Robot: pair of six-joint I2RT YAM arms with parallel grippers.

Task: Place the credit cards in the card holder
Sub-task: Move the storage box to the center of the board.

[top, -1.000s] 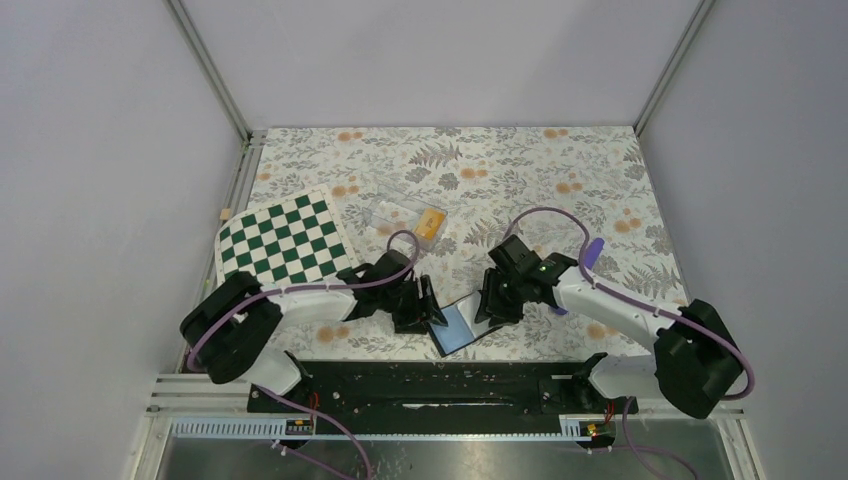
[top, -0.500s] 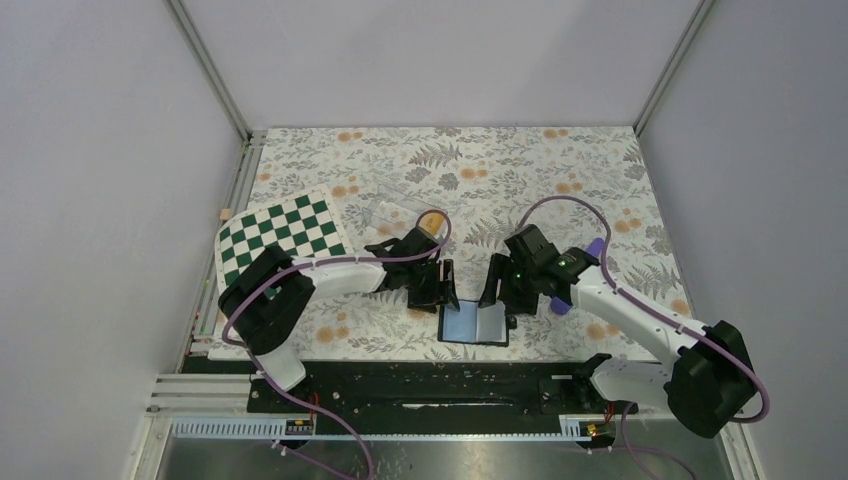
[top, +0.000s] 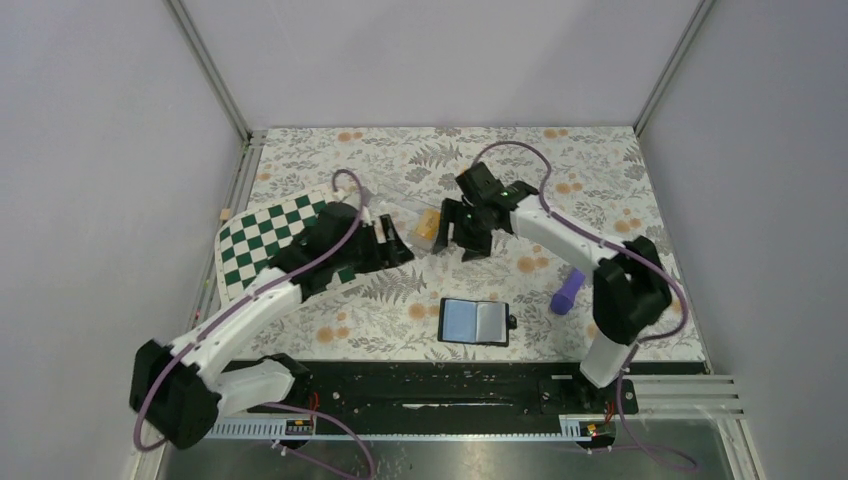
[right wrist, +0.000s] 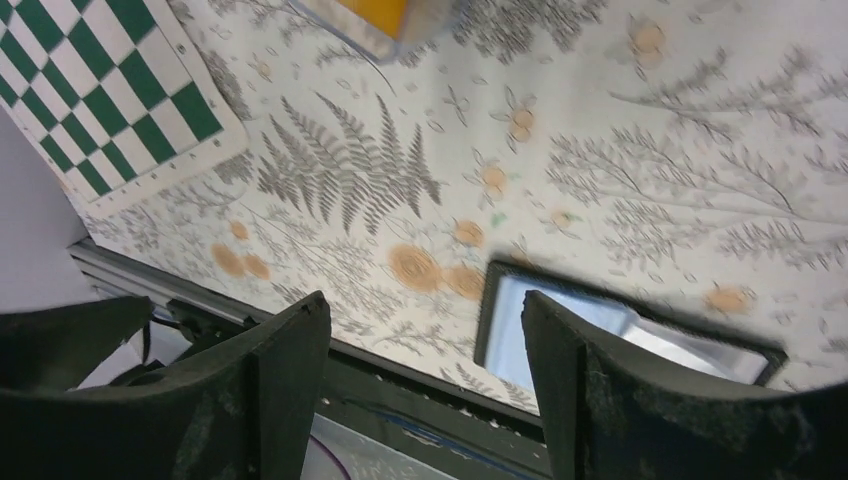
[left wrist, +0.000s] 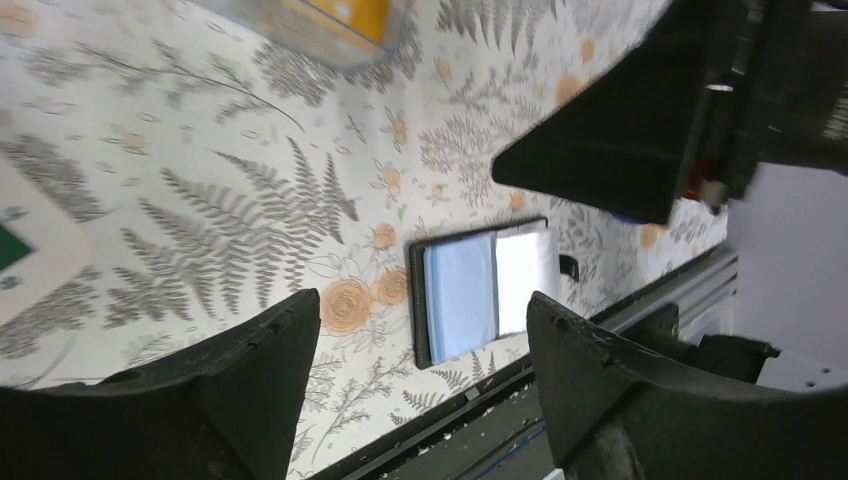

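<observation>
Both arms have lifted away from the card holder point(top: 475, 321), which they flanked a moment ago, and now reach toward the middle of the table point(top: 600, 170), meeting from either side at the clear box point(top: 395, 212) that holds the credit cards point(top: 430, 225). Each wrist view shows spread fingers with nothing between them, so the left claw point(top: 398, 243) and the right claw point(top: 458, 245) are both wide and empty. The orange cards sit at the right end of the box, just beside the right claw; their own axis is too small to read. Left alone near the front edge, the holder lies flat and unfolded, pale pockets up, its long axis running left to right along that edge and its snap tab point(top: 511, 322) jutting from the right side. Trouble could come from crowding: two claws closing on one light box may knock together or push it sliding across the cloth. Thin cards are also likely to slip from a pinch or come out stacked. With nobody pinning it, the holder may skid or fold shut when a card is pressed in. A purple cylinder point(top: 567, 291) and a checkered board point(top: 280, 245) lie off to the sides.
</observation>
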